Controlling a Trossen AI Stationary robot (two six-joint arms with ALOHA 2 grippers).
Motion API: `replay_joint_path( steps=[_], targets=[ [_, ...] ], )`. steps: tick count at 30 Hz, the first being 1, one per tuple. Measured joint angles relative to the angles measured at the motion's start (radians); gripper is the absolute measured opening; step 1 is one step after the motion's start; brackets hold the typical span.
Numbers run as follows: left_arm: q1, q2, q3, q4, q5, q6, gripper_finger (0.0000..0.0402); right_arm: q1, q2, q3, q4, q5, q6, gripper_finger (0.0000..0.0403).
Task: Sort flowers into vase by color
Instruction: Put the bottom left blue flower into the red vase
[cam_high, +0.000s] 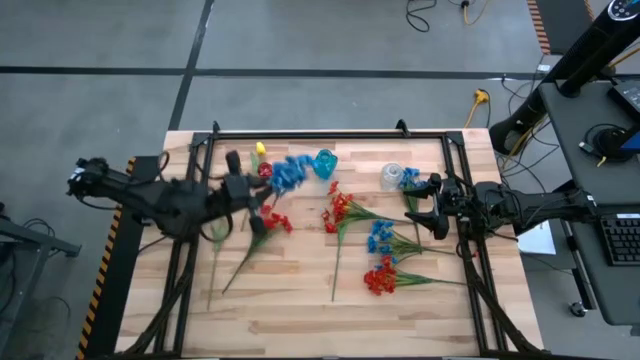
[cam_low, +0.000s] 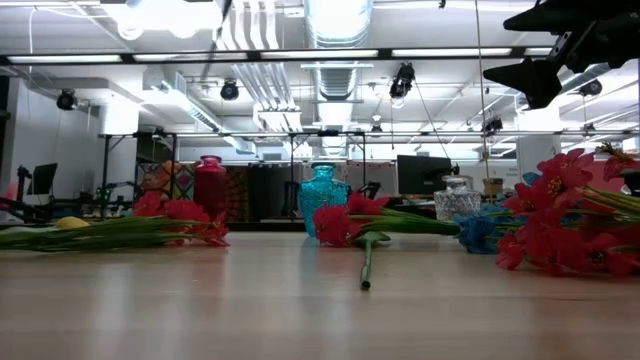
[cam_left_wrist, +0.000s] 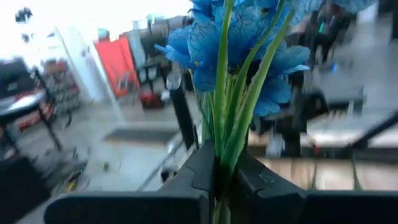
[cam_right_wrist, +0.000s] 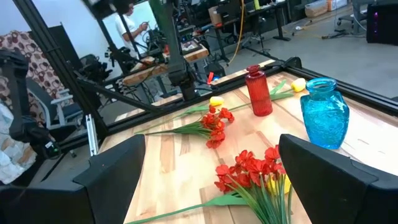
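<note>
My left gripper (cam_high: 252, 192) is over the table's far left part, shut on a blue flower spray (cam_high: 290, 172) whose blooms (cam_left_wrist: 236, 37) are close to the blue vase (cam_high: 325, 162). A red vase (cam_right_wrist: 258, 90) and a yellow bloom (cam_high: 260, 150) stand and lie to the left of that vase, and a clear vase (cam_high: 392, 176) stands to its right. Red sprays (cam_high: 340, 210) (cam_high: 380, 278) (cam_high: 275, 220) and a blue spray (cam_high: 380, 240) lie flat on the wood. My right gripper (cam_high: 425, 202) hangs open above the table near the clear vase, touching nothing. My left gripper pinches the blue spray's bundled green stems (cam_left_wrist: 222, 158) between its two fingers (cam_left_wrist: 199, 171), just below the blooms. The blooms stick out beyond the fingertips toward the blue vase. The spray is lifted clear of the table; the stems' lower ends are hidden behind the fingers.
A black frame rail (cam_high: 330, 133) runs along the table's far edge behind the vases. Long green stems (cam_high: 335, 265) spread across the middle of the table. Bare wood (cam_high: 290, 310) lies along the near edge. A person (cam_right_wrist: 130, 25) shows in the room beyond.
</note>
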Motion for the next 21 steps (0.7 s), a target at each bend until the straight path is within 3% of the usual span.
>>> replay_joint_path(
  steps=[7,16,21],
  targets=[
    [0.198,-0.101,-0.224,0.286,0.183,0.048,0.0006,0.0,0.0,-0.001,0.0,0.0,0.0,0.0361],
    [0.363,-0.232,-0.4,0.362,0.28,0.049,0.0006,0.0,0.0,-0.002,0.0,0.0,-0.01,0.0361],
    [0.432,-0.28,-0.47,0.487,0.357,0.111,0.0006,0.0,0.0,-0.003,0.0,0.0,-0.019,0.0361]
  ],
)
